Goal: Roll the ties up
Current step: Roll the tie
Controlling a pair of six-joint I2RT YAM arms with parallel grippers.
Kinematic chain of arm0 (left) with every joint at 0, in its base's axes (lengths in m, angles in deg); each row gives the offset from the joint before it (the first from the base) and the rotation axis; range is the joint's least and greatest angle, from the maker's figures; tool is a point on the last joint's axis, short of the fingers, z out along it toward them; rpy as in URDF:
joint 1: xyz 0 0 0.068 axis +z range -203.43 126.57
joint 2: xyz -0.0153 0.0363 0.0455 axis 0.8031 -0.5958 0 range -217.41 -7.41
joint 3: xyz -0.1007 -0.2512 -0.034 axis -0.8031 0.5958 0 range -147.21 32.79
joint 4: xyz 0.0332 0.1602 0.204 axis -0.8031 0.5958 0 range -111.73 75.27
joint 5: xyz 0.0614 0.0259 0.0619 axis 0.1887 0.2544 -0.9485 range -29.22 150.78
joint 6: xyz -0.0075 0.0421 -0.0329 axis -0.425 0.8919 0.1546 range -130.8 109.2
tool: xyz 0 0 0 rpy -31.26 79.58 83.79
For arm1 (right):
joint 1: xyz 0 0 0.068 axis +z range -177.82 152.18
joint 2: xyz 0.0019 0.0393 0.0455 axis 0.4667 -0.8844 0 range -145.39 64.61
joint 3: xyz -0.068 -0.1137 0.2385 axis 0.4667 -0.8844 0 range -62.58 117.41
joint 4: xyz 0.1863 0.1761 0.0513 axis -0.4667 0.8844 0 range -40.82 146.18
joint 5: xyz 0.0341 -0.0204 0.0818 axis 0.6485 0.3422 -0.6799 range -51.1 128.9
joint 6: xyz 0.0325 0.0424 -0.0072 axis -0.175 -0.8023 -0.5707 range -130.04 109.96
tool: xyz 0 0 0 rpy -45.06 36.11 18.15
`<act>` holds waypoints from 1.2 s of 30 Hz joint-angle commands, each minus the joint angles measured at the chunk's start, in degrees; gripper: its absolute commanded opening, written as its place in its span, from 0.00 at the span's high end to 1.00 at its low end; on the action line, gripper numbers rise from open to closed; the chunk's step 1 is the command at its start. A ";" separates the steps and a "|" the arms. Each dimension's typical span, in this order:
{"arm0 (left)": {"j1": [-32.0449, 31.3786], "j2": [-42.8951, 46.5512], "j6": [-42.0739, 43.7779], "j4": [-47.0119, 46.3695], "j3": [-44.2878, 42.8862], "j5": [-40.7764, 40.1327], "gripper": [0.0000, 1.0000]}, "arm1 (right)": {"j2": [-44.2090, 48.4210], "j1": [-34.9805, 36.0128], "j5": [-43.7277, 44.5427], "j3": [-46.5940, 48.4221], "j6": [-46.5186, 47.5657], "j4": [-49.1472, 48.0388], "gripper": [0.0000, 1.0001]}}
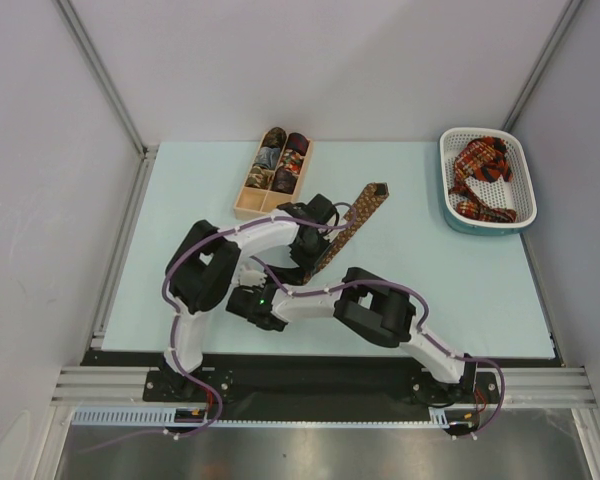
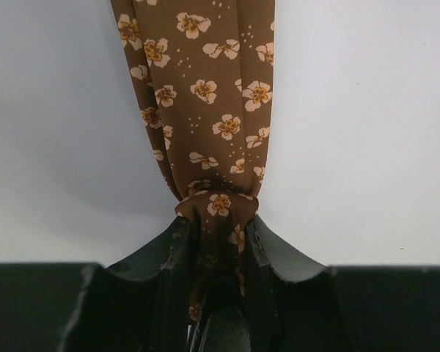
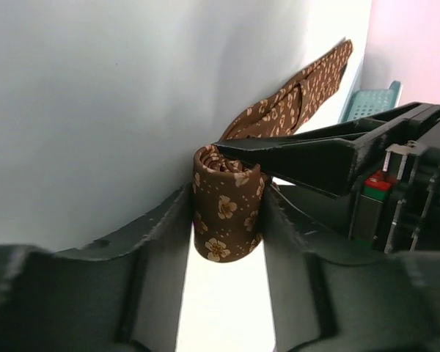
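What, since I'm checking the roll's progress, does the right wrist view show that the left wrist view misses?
Only the right wrist view: the rolled end of the brown floral tie between the fingers of the right gripper, the left gripper reaching in from the right, and a teal basket behind. Only the left wrist view: the tie's flat length bunching where the left gripper pinches it. Both: the same tie and the pale table.

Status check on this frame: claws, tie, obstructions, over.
Left claw clamped on brown tie. Right claw pinching its rolled end. Loose tail trails across table. Nothing in the way.
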 commanded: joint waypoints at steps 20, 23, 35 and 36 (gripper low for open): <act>0.18 3.09 -0.40 5.73 -2.79 2.84 0.48 | -1.66 -2.97 -11.31 -3.67 -2.32 0.39 0.87; 0.18 7.22 0.22 3.97 -3.05 4.60 0.38 | -1.13 -2.53 -11.40 -4.11 -1.61 -0.66 0.87; 8.35 26.64 -10.83 -14.21 9.23 3.11 0.02 | 2.82 -2.27 -13.33 -5.60 0.50 -3.83 0.88; 9.66 28.31 -11.90 -15.79 11.08 3.19 0.00 | 3.34 -2.36 -14.20 -5.96 0.59 -4.27 0.88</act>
